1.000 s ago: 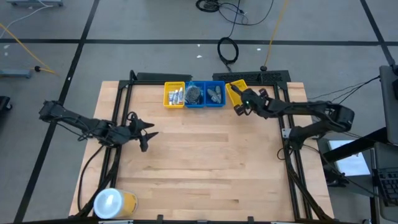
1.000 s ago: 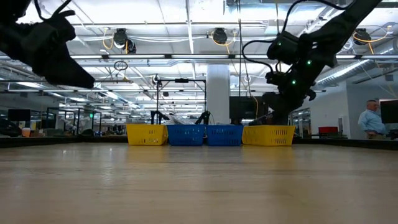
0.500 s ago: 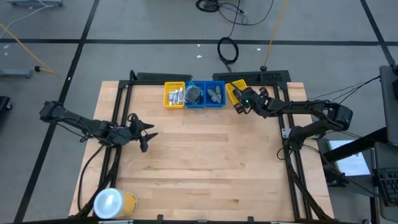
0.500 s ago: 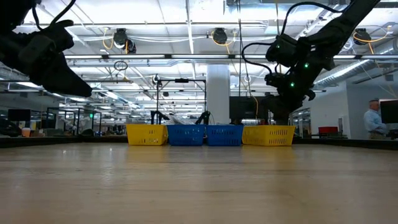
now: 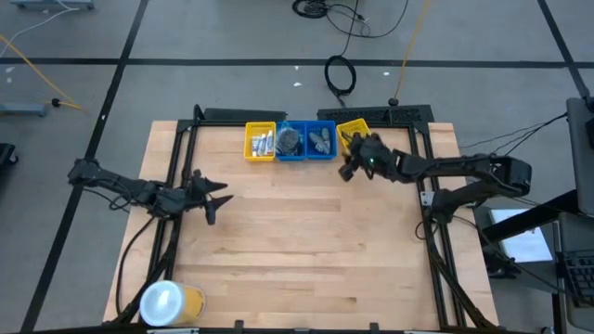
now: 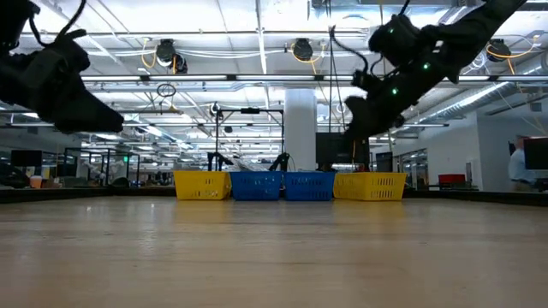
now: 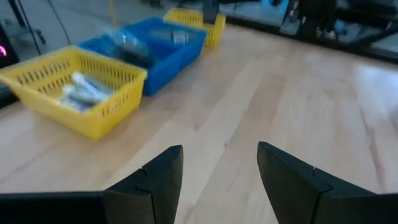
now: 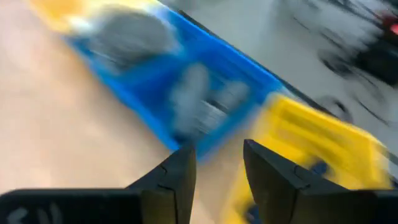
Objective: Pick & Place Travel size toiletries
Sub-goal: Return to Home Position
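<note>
Four small trays stand in a row at the table's far edge. The left yellow tray holds small white tubes. Two blue trays hold grey toiletries. A navy item lies in the right yellow tray. My right gripper hovers open and empty just on the near side of that tray, above the table. Over the table's left part, my left gripper also stands open and empty.
A large yellow round container with a white top stands at the near left corner. Bare wood fills the table's middle and near part. A black frame runs along the table's left, right and far edges.
My right gripper has gone from over the right yellow tray toward the table's near left and has risen and tipped more level. My left gripper has sunk a little and drawn back toward the left edge.
</note>
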You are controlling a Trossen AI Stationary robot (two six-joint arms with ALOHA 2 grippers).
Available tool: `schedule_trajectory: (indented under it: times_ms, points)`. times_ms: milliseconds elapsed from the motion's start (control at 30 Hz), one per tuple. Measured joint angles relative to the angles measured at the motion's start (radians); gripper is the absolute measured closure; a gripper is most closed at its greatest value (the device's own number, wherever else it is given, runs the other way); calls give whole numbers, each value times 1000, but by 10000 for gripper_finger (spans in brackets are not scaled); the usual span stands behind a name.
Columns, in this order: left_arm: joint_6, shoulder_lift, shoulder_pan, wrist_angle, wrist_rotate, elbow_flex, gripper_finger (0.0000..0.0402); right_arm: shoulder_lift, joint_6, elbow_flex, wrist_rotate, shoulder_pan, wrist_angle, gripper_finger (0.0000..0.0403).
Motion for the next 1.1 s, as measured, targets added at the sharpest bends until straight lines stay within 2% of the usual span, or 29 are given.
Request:
schedule_trajectory:
  times_ms: [133,200,300,433,600,800,933,1100]
  points:
    - [71,-23,0,75,-3,-8,195,-1,-54,-57,-120,91,237,285]
    - [81,-32,0,69,-3,-11,195,-1,-42,-100,-134,137,335,289]
    - [93,-34,0,73,-4,-11,195,-6,-14,-159,-91,206,412,299]
    - [103,-34,1,72,-7,-11,195,-9,1,-220,9,284,416,314]
    - [104,-34,1,72,-29,-11,195,-29,39,-293,12,346,457,327]
    - [106,-34,1,72,-59,-11,195,-117,33,-492,93,402,773,354]
    - [111,-34,1,72,-73,-10,195,-197,16,-627,91,411,955,376]
    - [122,-55,2,71,-95,-10,195,-311,-93,-641,122,410,835,396]
